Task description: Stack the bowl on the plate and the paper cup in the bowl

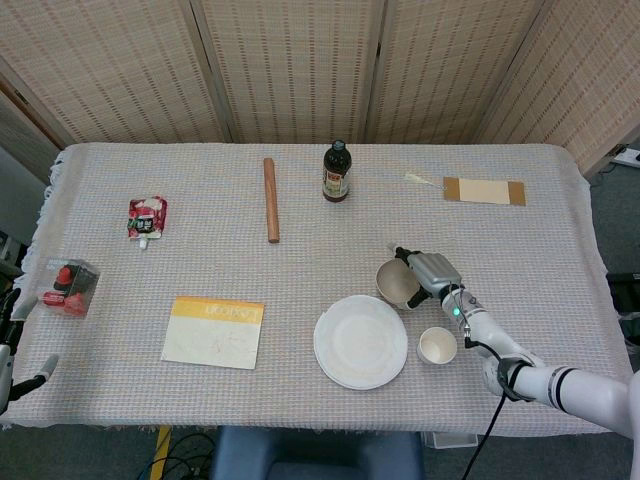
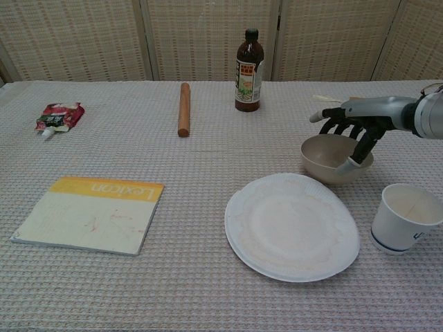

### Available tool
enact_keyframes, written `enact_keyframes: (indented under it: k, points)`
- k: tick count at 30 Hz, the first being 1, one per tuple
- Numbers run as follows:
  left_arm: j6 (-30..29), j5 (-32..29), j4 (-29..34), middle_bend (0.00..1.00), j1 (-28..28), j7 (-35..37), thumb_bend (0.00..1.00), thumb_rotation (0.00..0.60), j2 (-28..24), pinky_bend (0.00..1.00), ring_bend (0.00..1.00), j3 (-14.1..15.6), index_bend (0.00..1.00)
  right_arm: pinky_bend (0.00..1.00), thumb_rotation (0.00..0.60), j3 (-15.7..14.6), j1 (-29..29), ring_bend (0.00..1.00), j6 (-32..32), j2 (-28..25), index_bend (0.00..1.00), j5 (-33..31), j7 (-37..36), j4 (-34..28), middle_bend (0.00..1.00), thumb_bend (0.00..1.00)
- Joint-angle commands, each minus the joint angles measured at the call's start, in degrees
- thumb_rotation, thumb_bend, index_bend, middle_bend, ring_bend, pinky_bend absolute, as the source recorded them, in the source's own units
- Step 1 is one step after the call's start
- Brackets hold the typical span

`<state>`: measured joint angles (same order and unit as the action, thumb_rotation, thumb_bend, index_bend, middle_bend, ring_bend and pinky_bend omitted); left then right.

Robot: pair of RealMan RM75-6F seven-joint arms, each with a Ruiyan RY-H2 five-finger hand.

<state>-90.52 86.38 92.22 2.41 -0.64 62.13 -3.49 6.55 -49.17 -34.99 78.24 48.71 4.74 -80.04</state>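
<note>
The beige bowl (image 1: pixel 396 282) (image 2: pixel 332 155) sits on the cloth just behind the right side of the white paper plate (image 1: pixel 360 342) (image 2: pixel 291 225). My right hand (image 1: pixel 432 270) (image 2: pixel 356 117) reaches over the bowl from the right and grips its rim, fingers curled over the far side and the thumb on the near right edge. To the plate's right the white paper cup (image 1: pixel 437 346) (image 2: pixel 407 218) stands upright, apart from the hand. At the frame's left edge, off the table, my left hand (image 1: pixel 12 345) hangs with its fingers apart and holds nothing.
A dark bottle (image 1: pixel 337 172) (image 2: pixel 249 69) stands at the back centre with a wooden stick (image 1: pixel 270 199) to its left. A yellow-edged book (image 1: pixel 214 332) lies front left. A red pouch (image 1: pixel 146 217), a clear box (image 1: pixel 68 285) and a cardboard tag (image 1: pixel 484 191) lie further out.
</note>
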Motion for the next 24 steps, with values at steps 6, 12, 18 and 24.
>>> enact_keyframes:
  k: [6, 12, 18, 24]
  points:
    - [0.29, -0.14, -0.1, 0.0, 0.09, -0.1, 0.31, 0.6, 0.1, 0.24, 0.01, -0.07, 0.1, 0.44, 0.6, 2.03, 0.55, 0.27, -2.54, -3.26, 0.02, 1.95, -1.0, -4.75, 0.2, 0.29]
    - [0.77, -0.42, -0.22, 0.0, 0.26, -0.24, 0.31, 0.6, 0.22, 0.24, 0.01, -0.13, 0.1, 0.44, 0.6, 3.58, 0.65, 0.27, -4.94, -6.65, 0.02, 4.22, -0.75, -11.55, 0.2, 0.28]
    - [0.42, -0.15, -0.01, 0.0, 0.1, -0.46, 0.31, 0.6, 0.18, 0.24, 0.01, -0.06, 0.1, 0.44, 0.6, 3.19, 0.58, 0.27, -5.3, -6.96, 0.02, 7.13, -0.42, -16.79, 0.2, 0.27]
    - [-0.43, 0.35, 0.36, 0.0, -0.32, -0.18, 0.31, 0.6, -0.19, 0.24, 0.01, 0.05, 0.1, 0.44, 0.6, 1.57, 0.0, 0.27, -4.8, -6.75, 0.02, 9.59, 1.46, -20.21, 0.2, 0.26]
